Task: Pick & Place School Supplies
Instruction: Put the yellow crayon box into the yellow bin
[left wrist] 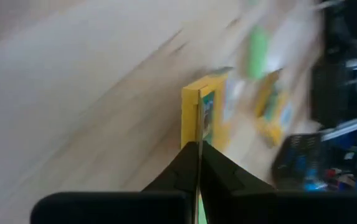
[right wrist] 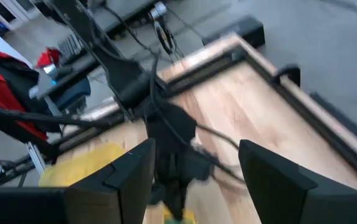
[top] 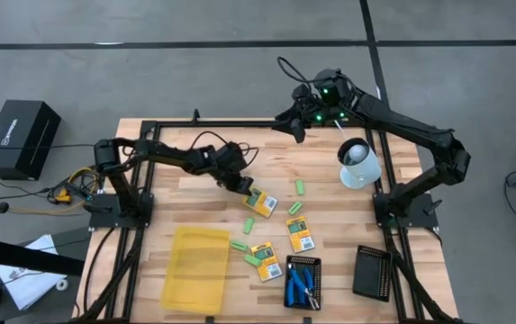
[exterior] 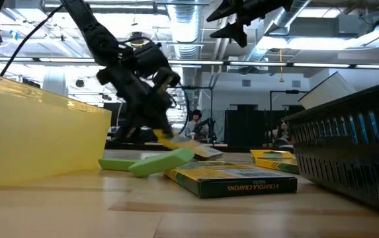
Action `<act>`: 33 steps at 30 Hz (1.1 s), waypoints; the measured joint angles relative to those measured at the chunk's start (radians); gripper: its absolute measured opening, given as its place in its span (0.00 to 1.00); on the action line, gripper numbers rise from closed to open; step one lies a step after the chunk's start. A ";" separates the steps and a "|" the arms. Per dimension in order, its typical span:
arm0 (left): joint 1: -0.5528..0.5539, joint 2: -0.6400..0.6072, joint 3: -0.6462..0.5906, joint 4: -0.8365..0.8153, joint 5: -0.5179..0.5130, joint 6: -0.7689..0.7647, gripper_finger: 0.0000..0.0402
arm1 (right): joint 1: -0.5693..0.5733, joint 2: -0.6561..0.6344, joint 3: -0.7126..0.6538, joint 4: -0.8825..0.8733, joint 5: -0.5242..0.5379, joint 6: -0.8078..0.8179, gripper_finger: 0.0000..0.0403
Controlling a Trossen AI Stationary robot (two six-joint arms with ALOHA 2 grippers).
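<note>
So the left gripper [top: 242, 187], a bit left of centre in the overhead shot, has its fingers squeezed right down on the thin edge of a small flat yellow-orange crayon pack [top: 261, 202] with green print. In the left wrist view the two dark fingers meet with just that yellow pack [left wrist: 204, 115] edge poking up between them, and from table height one end of the pack [exterior: 176, 141] looks tipped up off the wood, so I'd call it a grip and not just a touch.

Handling-wise, my guess is it's a light, stiff little cardboard box. It shouldn't squash, but pinched by one edge it could swing or slip, since the printed card looks fairly slick. Grabbing across the narrow sides is probably the safest way to hold one.

Two more of these packs [top: 300, 233] lie flat around the middle of the light wooden table [top: 149, 153], with tiny bright green oblong blocks [top: 300, 187] scattered between them. The translucent yellow plastic tray [top: 197, 268] sits lower left, and the blue-handled scissor-like tools [top: 301, 282] are in a black ribbed tray [top: 314, 263] at the bottom.

Readable text: the nearest pack [exterior: 239, 182] in the low view says "CRAYOLA CRAYONS" along its side. The other print is too small to read.

The right gripper [top: 300, 131] hangs spread wide and empty over the far edge of the table, top centre.
</note>
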 joint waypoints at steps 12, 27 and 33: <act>-0.019 -0.036 0.152 0.026 0.011 0.044 0.00 | -0.060 -0.066 0.002 -0.037 0.001 0.000 0.56; -0.030 -0.037 0.362 0.034 0.011 0.244 0.00 | -0.185 -0.123 0.001 -0.462 -0.110 -0.140 0.56; -0.029 -0.037 0.444 0.036 0.054 0.293 0.00 | -0.198 -0.123 0.001 -0.535 -0.214 -0.241 0.56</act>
